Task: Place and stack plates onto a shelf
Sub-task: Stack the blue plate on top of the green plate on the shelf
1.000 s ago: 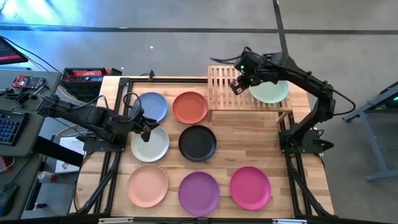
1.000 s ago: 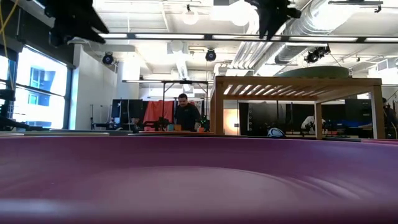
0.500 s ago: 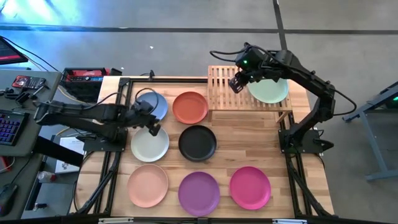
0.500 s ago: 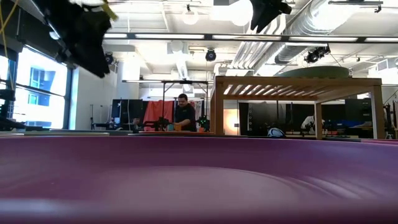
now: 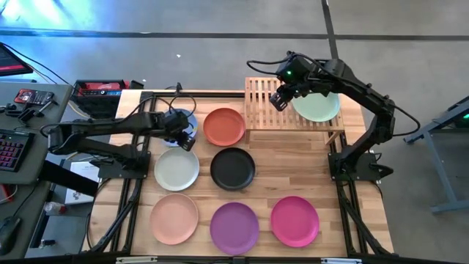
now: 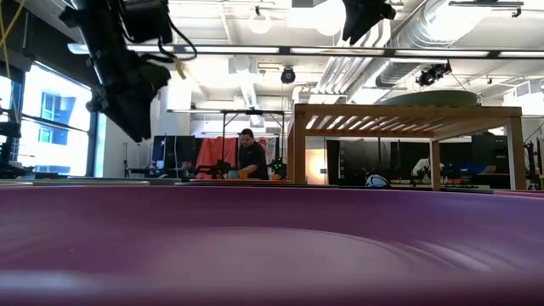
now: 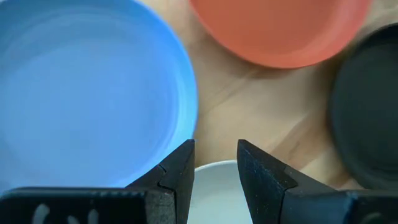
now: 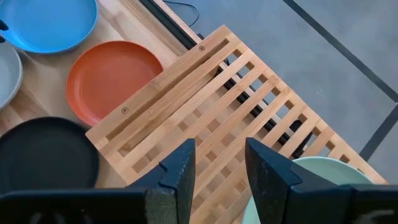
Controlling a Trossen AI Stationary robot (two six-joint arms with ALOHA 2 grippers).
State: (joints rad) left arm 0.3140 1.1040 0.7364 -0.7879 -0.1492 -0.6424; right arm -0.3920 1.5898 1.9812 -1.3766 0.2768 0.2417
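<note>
**Mia:** Which step is it now?

**Ben:** One plate is on the shelf (image 5: 293,110) already, the sage green plate (image 5: 318,108). It sits on the right half. The other seven lie on the surface (image 5: 293,165). I think the robot is going for the next one.

**Mia:** Which one?

**Ben:** Maybe the light blue plate (image 5: 185,123). The left pincer (image 5: 183,136) hangs over its near edge, just by the pale grey-green plate (image 5: 176,169). Its fingers stand a little apart with nothing between them.

**Mia:** And the other arm?

**Ben:** The right pincer (image 5: 278,100) waits above the bare left half of the shelf. It is open too, and holds nothing.

**Mia:** What must happen next?

**Ben:** I guess the left pincer has to go down, get one finger under a rim and pinch it. The plates lie flat, so that looks tricky.

**Mia:** What changed from a moment ago?

**Ben:** The left arm has swung from the pale grey-green plate up toward the light blue one. The right arm has hardly moved. No plate has moved.
</note>
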